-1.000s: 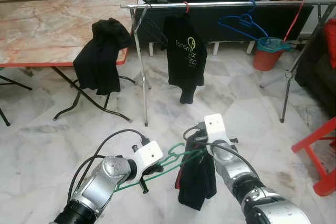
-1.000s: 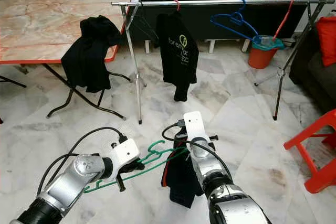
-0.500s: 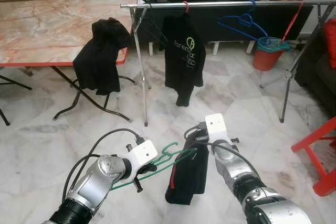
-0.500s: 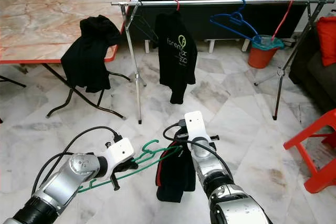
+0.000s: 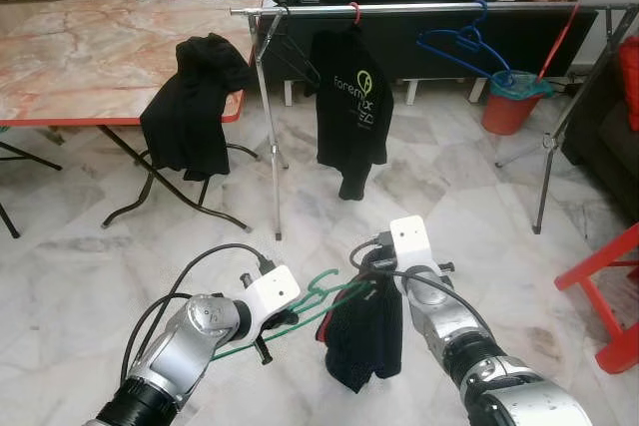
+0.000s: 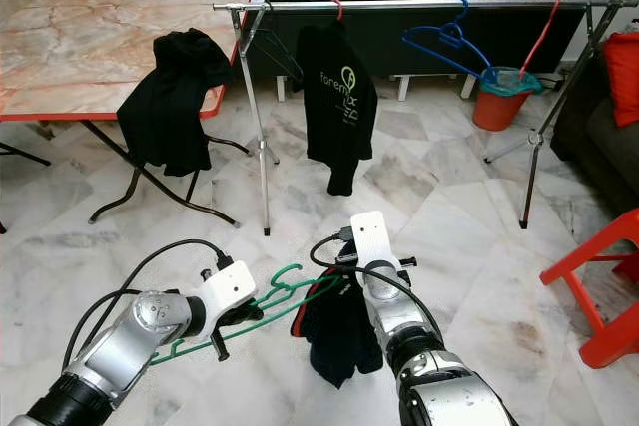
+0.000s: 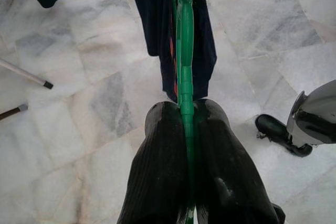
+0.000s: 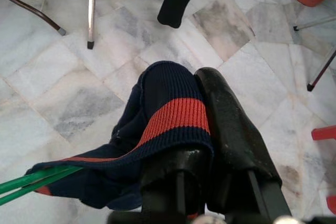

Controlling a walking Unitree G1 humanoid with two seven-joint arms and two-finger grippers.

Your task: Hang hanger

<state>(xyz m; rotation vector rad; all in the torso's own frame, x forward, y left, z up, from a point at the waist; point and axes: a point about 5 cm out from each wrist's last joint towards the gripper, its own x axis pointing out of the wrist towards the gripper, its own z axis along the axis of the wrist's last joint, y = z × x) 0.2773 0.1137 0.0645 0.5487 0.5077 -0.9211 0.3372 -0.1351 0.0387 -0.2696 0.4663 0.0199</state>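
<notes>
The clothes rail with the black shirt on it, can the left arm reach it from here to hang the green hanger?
Probably not yet. The left gripper holds the green hanger low over the floor, and the rail stands well ahead across open marble floor. Nothing blocks the way, so the robot would likely need to walk closer first.

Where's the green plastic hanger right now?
Low in the left eye view, the green plastic hanger spans both arms: left gripper pinches it, while its far end enters the dark garment held by the right gripper.

The dark shirt (image 5: pixel 364 341) on the green hanger (image 5: pixel 318 298) looks more bunched up now, hanging shorter than half a second ago. The left gripper (image 5: pixel 283 320) sits further left than a second ago.
</notes>
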